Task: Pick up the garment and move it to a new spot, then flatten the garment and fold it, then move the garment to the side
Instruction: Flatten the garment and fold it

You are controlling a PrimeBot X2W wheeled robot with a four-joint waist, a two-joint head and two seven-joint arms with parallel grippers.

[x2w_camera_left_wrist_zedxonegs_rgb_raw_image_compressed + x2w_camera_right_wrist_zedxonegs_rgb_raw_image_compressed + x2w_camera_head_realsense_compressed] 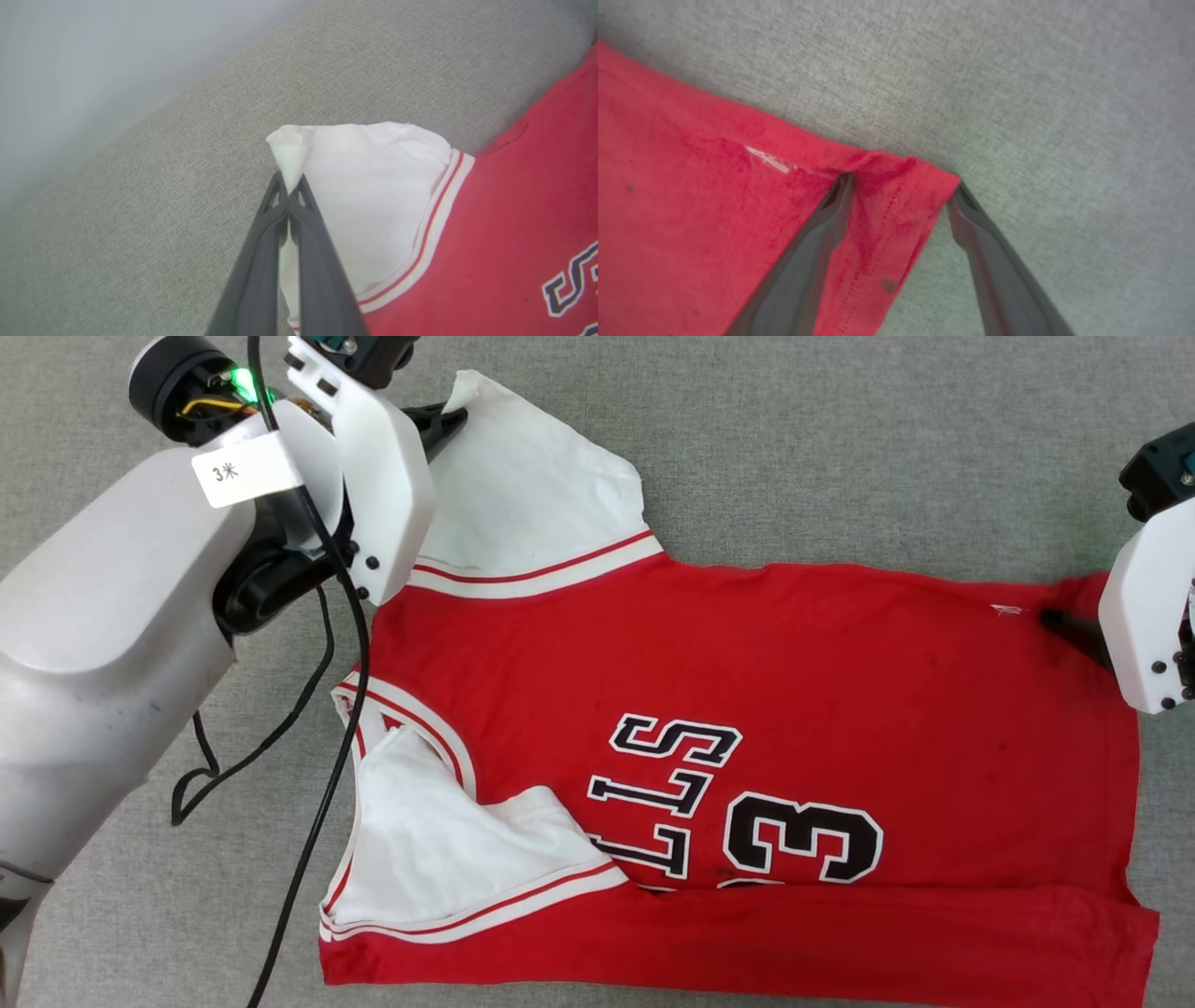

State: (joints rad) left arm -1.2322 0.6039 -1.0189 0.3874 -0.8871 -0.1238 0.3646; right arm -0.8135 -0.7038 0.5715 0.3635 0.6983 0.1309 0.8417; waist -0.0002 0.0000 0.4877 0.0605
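Note:
The red garment [840, 653] lies chest-up on the grey cloth surface [840, 448], collar to the left and hem to the right. Its near side is folded over, covering part of the black lettering [672, 775], and the near white sleeve [439, 840] lies folded onto the chest. My left gripper [289, 189] is shut on the tip of the far white sleeve [373, 205], seen in the head view at the top left [457, 418]. My right gripper [903, 186] is open, straddling the far hem corner [896, 219]; in the head view it [1060, 619] sits at the right edge.
A black cable [322, 775] hangs from my left forearm [112, 616] over the surface left of the collar. In the left wrist view the grey surface ends at an edge [154, 109], with a pale blurred area beyond it.

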